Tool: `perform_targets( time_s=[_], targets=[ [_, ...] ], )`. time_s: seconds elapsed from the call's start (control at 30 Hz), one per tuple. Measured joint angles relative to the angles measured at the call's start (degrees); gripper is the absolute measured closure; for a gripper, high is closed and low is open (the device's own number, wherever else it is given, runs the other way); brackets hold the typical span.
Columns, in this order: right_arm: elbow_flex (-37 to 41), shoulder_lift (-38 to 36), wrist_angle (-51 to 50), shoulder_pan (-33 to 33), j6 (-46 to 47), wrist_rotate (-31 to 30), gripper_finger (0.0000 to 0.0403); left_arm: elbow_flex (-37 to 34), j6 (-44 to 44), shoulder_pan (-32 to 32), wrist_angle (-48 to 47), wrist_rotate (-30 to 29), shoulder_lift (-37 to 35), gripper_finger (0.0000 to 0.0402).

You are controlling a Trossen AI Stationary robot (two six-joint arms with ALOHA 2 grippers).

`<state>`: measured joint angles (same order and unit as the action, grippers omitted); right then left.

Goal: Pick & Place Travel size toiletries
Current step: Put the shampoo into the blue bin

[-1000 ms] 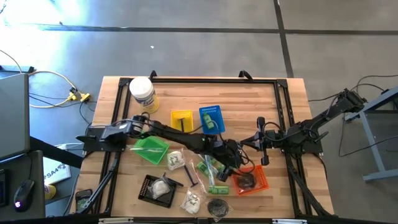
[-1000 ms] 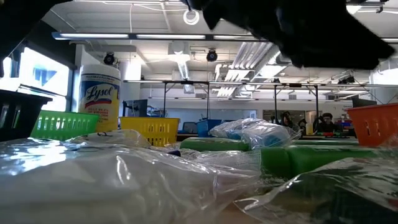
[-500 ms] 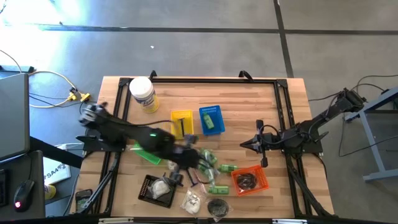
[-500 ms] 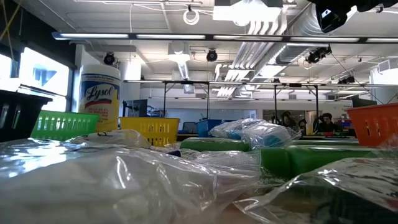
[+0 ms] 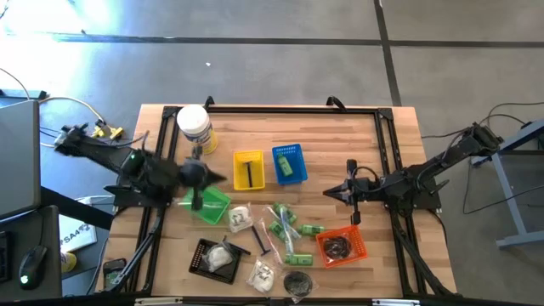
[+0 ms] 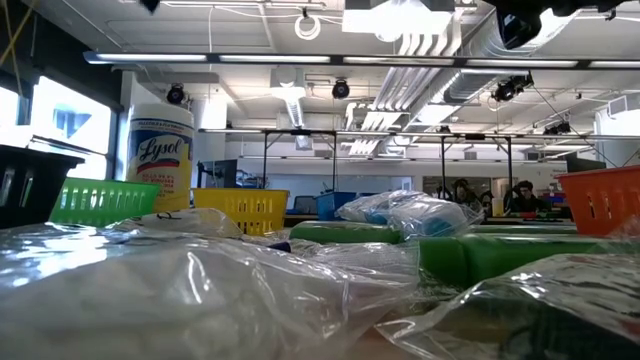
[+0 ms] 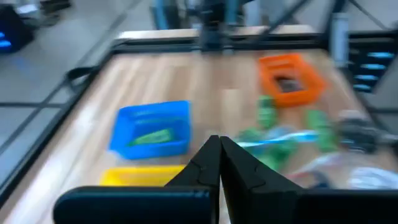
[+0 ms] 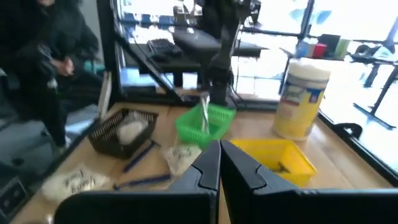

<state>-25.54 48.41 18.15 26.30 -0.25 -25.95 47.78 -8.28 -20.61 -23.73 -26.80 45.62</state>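
Jaws clenched, both empty: left gripper by green basket, right gripper idle. Few items binned; green tubes & packets left on table.

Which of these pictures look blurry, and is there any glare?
Left wrist view: smeared, the orange basket and blue basket soft. High view: the left claw streaked. Low view: the clear packets up close are fuzzy, with bright ceiling lights. Right wrist view: windows glare white.
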Motion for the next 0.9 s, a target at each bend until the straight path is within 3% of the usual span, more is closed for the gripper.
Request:
perform_targets(
  time_s=[0.2, 0.3, 0.4, 0.5, 0.63, 0.7, 0.9],
  targets=[
    [0.1, -2.4, 2.2, -8.0, 0.7, 16.1, 0.0401, -20.7, 7.3, 15.1, 19.0, 16.5, -18.5, 0.0401],
    [0.0, -5.0, 2.3, -10.9, 1.8, 17.8, 0.0401, -25.3, 5.4, 21.1, 17.4, 19.6, -25.7, 0.0401],
    [0.0, -5.9, 2.3, -12.5, 2.1, 17.8, 0.0401, -27.7, 4.1, 22.9, 11.4, 22.4, -32.6, 0.0401],
    [0.2, -6.0, 2.3, -12.9, 2.6, 18.0, 0.0401, -30.0, 3.7, 22.2, 6.8, 19.5, -39.5, 0.0401],
    [4.2, -5.9, 6.2, -14.3, 3.9, 15.2, 0.0401, -34.4, 5.7, 21.7, 7.6, 14.4, -45.1, 0.0401],
    [7.3, -6.3, 10.4, -16.3, 5.5, 14.5, 0.0401, -35.7, 7.6, 21.7, 7.8, 12.5, -45.4, 0.0401],
    [15.4, -14.4, 14.3, -21.0, 8.7, 20.2, 0.0401, -36.8, 9.6, 21.7, 7.3, 11.5, -45.4, 0.0401]
  ],
)
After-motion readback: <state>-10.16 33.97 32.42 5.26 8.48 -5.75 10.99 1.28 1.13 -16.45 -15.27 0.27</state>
